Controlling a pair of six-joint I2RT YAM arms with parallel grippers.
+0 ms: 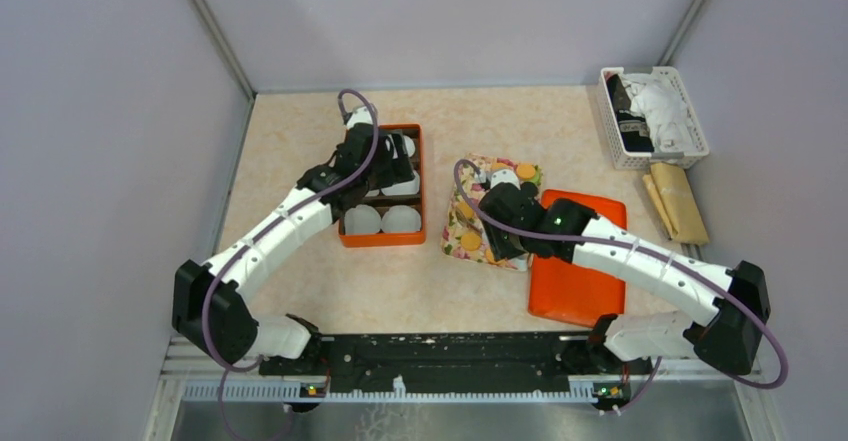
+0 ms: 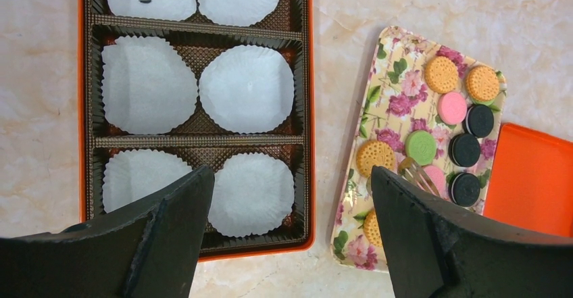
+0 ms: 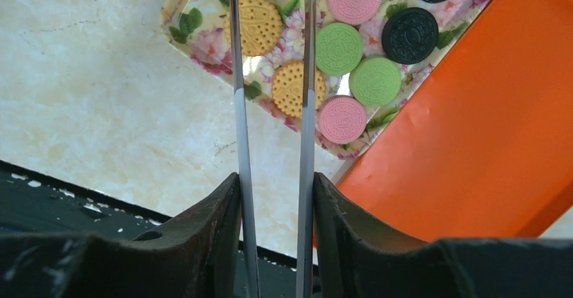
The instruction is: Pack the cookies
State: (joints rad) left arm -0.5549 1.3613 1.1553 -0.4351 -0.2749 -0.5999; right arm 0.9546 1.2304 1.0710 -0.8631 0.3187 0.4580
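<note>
Beige marbled table (image 1: pixel 480 121) inside plain lilac walls; nothing has been packed yet. The orange box (image 2: pixel 309 109) holds six white paper cups (image 2: pixel 246 88), and no cookie shows in any of them. The cookies (image 2: pixel 441 73) all lie on the floral tray (image 2: pixel 388 75) just beside the box, crowded at the end next to the orange lid (image 3: pixel 473 142), several touching or overlapping. The left gripper (image 2: pixel 290 176) hangs over the box with its jaws wide apart and holding nothing. The right gripper (image 3: pixel 276 183) is clamped on a pair of metal tongs (image 3: pixel 307 129), whose blades reach out over the tray; one tip (image 2: pixel 419 173) shows among the cookies in the left wrist view. Main hazard, in my judgement: the blades are thin and smooth, so a flat disc pinched off-centre may slip or flip. The crowding also makes it likely that a tip nudges a neighbouring cookie or pushes one off the tray's low rim. Second: the tongs may twist within the fingers under side load, spoiling the aim. Third: the paper cups look light, and a careless release or a brush from either arm could shift or crumple one. Fourth: with the left arm parked above the box, the right arm's delivery path looks tight and contact between the arms is possible.
</note>
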